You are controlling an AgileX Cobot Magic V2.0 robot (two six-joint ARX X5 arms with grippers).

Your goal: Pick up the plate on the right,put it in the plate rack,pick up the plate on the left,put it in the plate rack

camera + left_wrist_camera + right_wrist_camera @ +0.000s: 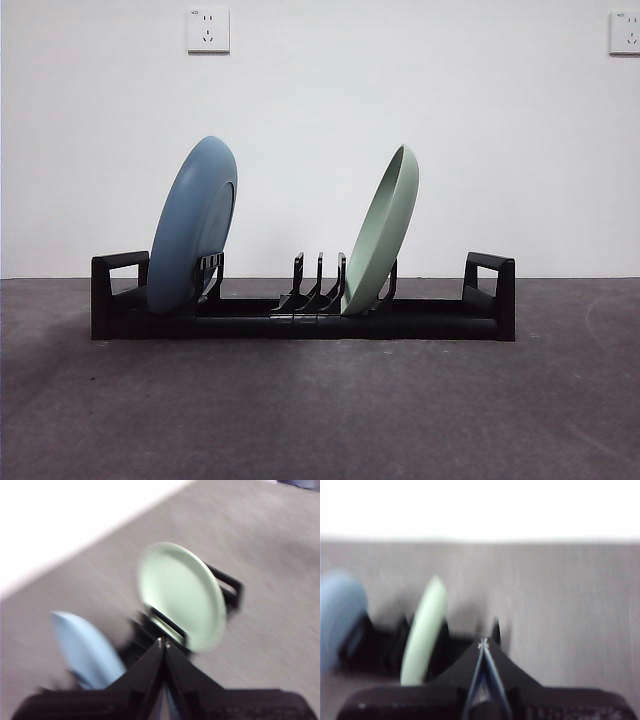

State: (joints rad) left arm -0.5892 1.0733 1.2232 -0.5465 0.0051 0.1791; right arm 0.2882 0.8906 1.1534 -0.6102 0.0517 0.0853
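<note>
Plates, blue (pixel 192 228) and green (pixel 383 235), stand in the plate rack (pixel 300 315); both arms' fingers look closed, though blurred.

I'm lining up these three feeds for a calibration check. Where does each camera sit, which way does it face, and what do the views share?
Front view: low, at table height, looking level across at the plate rack and the wall; no arm shows.
Left wrist view: on the left arm, looking down past the left gripper, jaws together, onto the green plate.
Right wrist view: on the right arm, behind the right gripper, jaws together, facing rack and wall.
All three share the green plate and the blue plate.
</note>
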